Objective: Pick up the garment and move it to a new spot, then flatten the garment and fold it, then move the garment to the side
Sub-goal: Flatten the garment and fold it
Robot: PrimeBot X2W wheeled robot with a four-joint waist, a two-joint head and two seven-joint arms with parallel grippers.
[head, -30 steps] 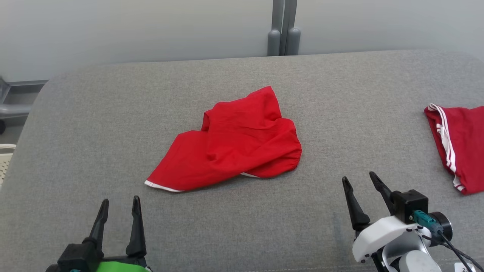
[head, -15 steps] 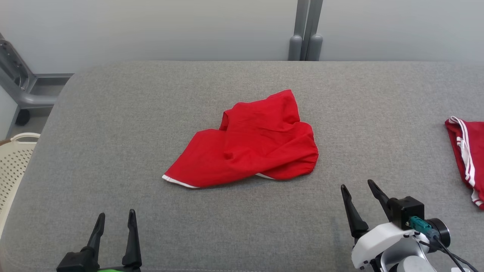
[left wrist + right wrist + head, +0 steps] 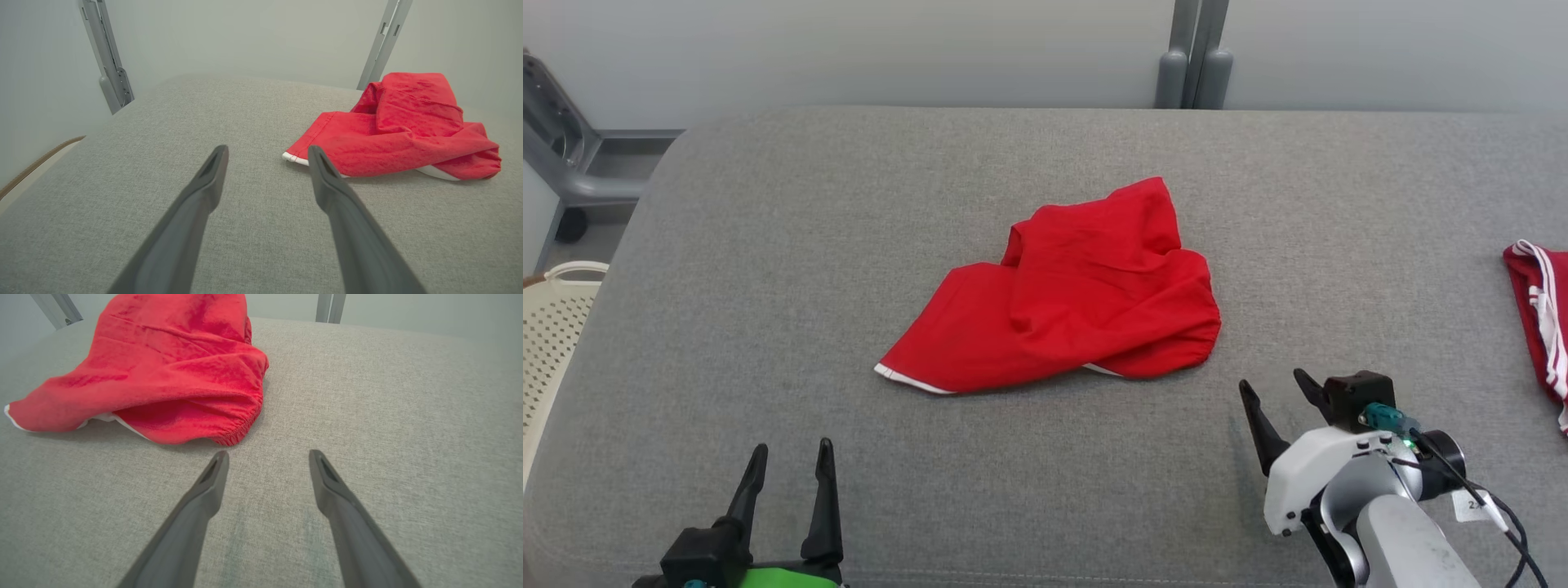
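Note:
The garment [image 3: 1062, 302] is a crumpled pair of red shorts with white trim, lying in a heap at the middle of the grey padded surface [image 3: 768, 245]. My left gripper [image 3: 794, 447] hovers open near the front edge, well short of the garment's white-trimmed hem. In the left wrist view the garment [image 3: 400, 130] lies ahead and right of the left gripper [image 3: 267, 149]. My right gripper [image 3: 1270, 382] is open near the front right. In the right wrist view the elastic waistband of the garment [image 3: 163, 375] sits just beyond the right gripper [image 3: 269, 453], to its left.
A second red garment with white stripes [image 3: 1539, 302] lies at the right edge of the surface. A cream perforated basket [image 3: 551, 327] stands off the left side. Grey metal posts [image 3: 1196, 57] rise behind the surface, and a grey frame [image 3: 572, 163] stands at the far left.
The head camera has shifted, so the whole scene sits differently in frame. My right gripper has moved forward toward the garment's waistband side. The garment has not moved.

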